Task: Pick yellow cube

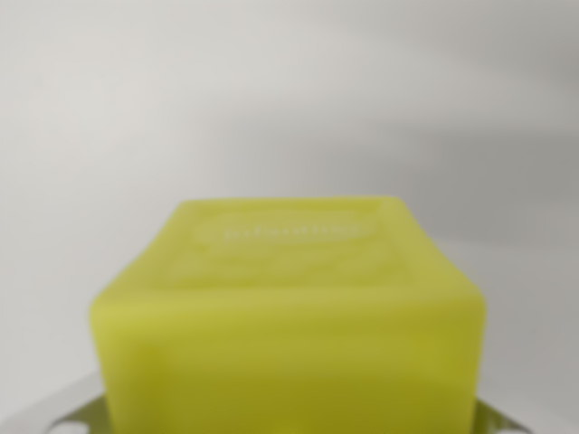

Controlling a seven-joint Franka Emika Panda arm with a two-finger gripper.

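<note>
We see the yellow cube (289, 316) blurred, filling the near centre of the wrist view against a plain pale background. Metallic parts flank its lower corners; we cannot tell the jaws' opening.

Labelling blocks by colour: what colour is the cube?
Yellow-green cube, with faint pale markings on top; seen in the wrist view.

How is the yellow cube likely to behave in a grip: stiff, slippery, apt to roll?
The yellow cube has flat faces and softly rounded edges, so it probably sits steady rather than rolling. Its smooth, waxy-looking surface may be a little slippery. It looks solid and likely stiff, though the blur hides detail.
</note>
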